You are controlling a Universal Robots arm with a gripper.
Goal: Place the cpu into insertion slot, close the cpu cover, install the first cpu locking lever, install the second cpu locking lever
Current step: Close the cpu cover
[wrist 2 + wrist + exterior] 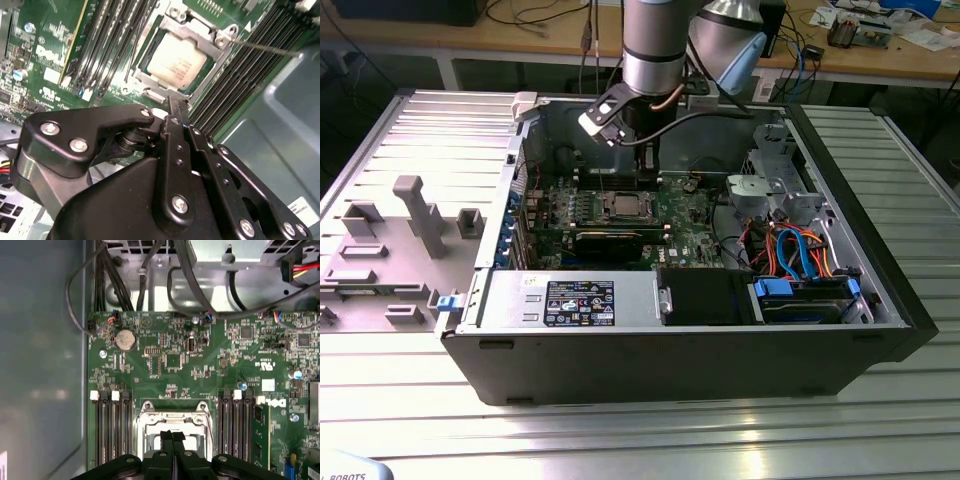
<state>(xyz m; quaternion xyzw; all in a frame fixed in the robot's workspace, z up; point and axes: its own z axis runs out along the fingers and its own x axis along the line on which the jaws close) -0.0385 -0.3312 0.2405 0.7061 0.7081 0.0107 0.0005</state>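
Hovering low over the motherboard (175, 365), the pincer (178, 106) has its fingers pressed together, nothing clamped between them. Just beyond its tip the cpu (176, 62) lies seated in the insertion slot (173, 417), silver top up. The cpu cover (197, 32) lies flat around the chip. One thin locking lever (265, 48) angles away past the cover's far corner, over the memory slots (245, 70). Contact between pincer and cover cannot be determined.
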